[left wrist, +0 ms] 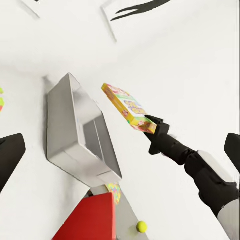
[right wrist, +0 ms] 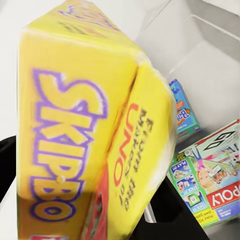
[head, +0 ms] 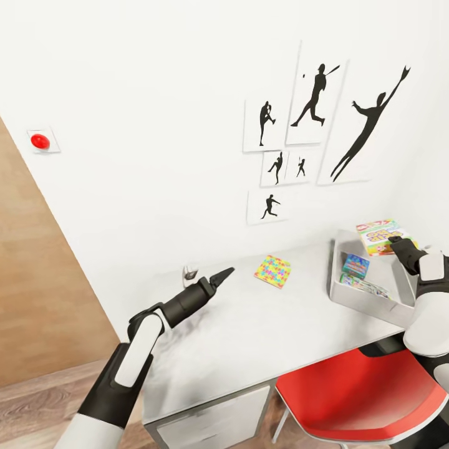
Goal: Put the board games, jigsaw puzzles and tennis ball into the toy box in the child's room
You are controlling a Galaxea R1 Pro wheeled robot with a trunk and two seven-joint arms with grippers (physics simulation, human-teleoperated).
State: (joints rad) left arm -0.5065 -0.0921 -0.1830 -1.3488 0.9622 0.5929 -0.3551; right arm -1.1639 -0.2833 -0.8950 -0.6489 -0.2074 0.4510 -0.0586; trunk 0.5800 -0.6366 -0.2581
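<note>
The white wall [head: 156, 125] is carrying black baseball-player prints [head: 315, 103] and a small red button plate [head: 41, 141], well up and away from both claws. Below it the light grey counter [head: 249, 337] is stretching under the two arms, with a red chair [head: 355, 393] tucked in beneath the right arm. The toy box [head: 365, 299] is sitting on the counter directly under the right claw [head: 395, 242]; in the right wrist view the white-green Monopoly box [right wrist: 212, 185] and the small blue game box [right wrist: 182, 110] are lying flat on its floor. The right claw is pinching the Skip-Bo box [head: 381, 236] by one edge and holding it tilted in the air above the far end of the toy box, not touching the rim. One jigsaw puzzle [head: 273, 270] is lying flat on the counter between the two claws, nearer the left one. The left claw [head: 221, 276] is hovering just over the counter with its fingers spread apart, holding nothing. In the left wrist view a second puzzle [left wrist: 114, 191] is peeking past the chair back, and the tennis ball [left wrist: 142, 226] is resting just beside it
</note>
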